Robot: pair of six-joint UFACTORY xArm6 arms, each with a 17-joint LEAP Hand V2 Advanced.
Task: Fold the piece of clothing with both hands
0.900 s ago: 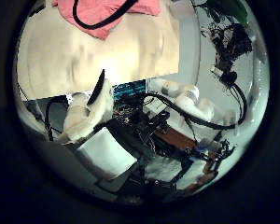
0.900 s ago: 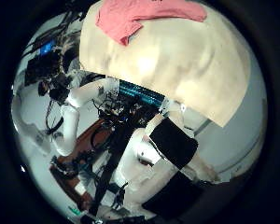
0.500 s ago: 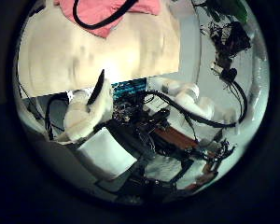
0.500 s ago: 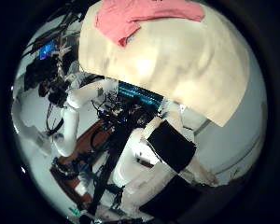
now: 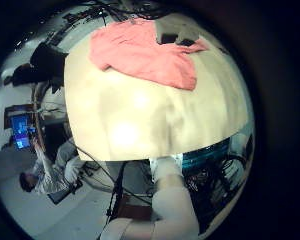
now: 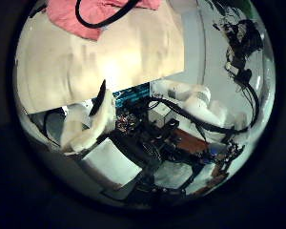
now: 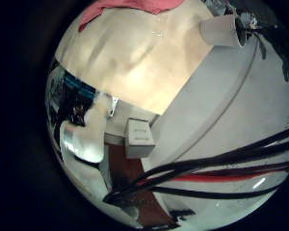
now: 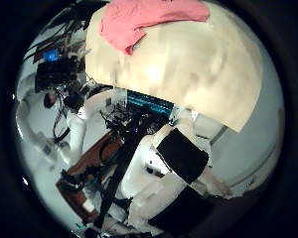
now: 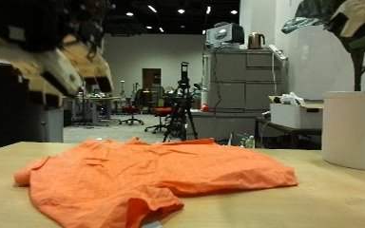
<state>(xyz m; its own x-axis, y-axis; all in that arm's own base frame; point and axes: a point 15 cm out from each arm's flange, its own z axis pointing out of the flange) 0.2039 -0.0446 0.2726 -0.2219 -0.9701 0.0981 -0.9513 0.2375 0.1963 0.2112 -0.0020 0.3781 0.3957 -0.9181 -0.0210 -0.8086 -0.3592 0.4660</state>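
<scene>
An orange garment (image 9: 144, 176) lies spread and rumpled on the wooden table (image 9: 322, 204), one sleeve toward the near edge. A hand shows at the top left of the outside view. All the palm views look at the table from some way off. The garment (image 5: 145, 55) lies on the tabletop (image 5: 140, 115) in the left little finger side view. It shows at the table's far end in the left thumb side view (image 6: 81, 14) and in both right views (image 8: 144, 20) (image 7: 135, 5). Nothing touches the garment.
A large white plant pot (image 9: 354, 128) with a leafy plant stands on the table, past the garment. Grey cabinets (image 9: 240, 90) and a tripod (image 9: 182, 100) stand in the room behind. White arm parts (image 8: 174, 164) (image 6: 91, 129) cross the palm views below the table's edge.
Both thumb side palm pictures have shifted slightly, so the palms have moved a little. The garment lies as before on the table.
</scene>
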